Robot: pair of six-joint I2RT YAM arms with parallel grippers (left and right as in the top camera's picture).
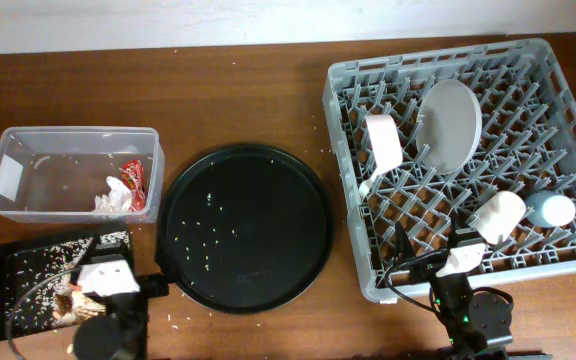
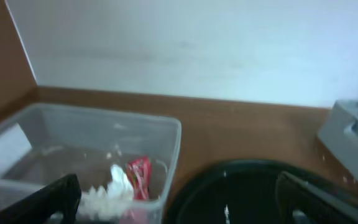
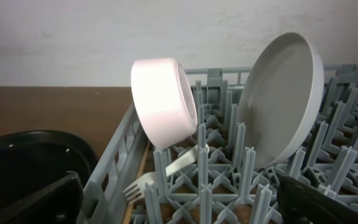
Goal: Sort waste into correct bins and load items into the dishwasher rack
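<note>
The grey dishwasher rack [image 1: 558, 110] holds the white plate [image 1: 448, 125], white bowl [image 1: 383, 142], white cup [image 1: 498, 213] and light-blue cup [image 1: 551, 210]. The plate [image 3: 284, 99] and bowl [image 3: 163, 102] stand on edge among the pegs. The clear tub [image 1: 48, 160] holds the red wrapper [image 1: 133, 183] and white tissue [image 1: 113, 198], also seen in the left wrist view [image 2: 140, 176] [image 2: 107, 193]. The flat black tray [image 1: 13, 270] holds rice scraps [image 1: 43, 270] and an orange-brown bit [image 1: 68, 298]. My left gripper [image 1: 116, 272] [image 2: 179, 211] is open and empty. My right gripper [image 1: 453, 255] [image 3: 179, 208] is open at the rack's front edge.
A large round black tray [image 1: 246, 228] with scattered rice grains lies between the tub and the rack; its rim shows in the left wrist view [image 2: 260, 168]. A white fork [image 3: 166, 174] lies among the rack pegs. A white wall stands behind the table.
</note>
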